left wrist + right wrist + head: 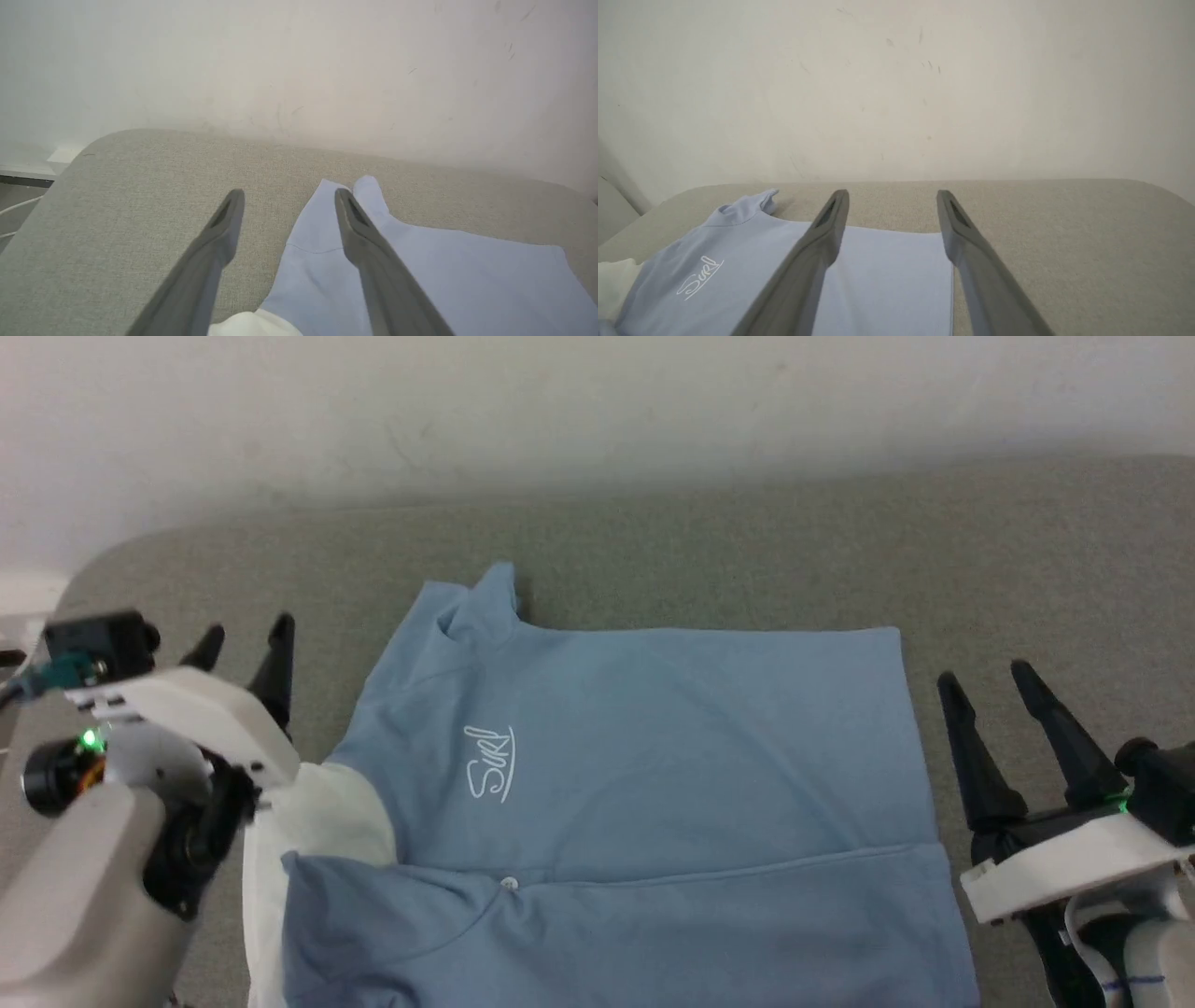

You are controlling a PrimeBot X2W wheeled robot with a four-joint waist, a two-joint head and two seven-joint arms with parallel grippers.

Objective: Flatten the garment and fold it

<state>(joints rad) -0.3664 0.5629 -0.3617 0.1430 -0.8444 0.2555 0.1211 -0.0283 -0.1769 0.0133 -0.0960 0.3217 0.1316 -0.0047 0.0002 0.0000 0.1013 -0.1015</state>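
garment lies on tabletop | left pincer wide, empty, at its left | right pincer wide, empty, at its right

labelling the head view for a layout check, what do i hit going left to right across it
left gripper → white section of the garment → white lettering → right gripper

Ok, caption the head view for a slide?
Open left gripper and right gripper flank the partly folded shirt on the grey table.
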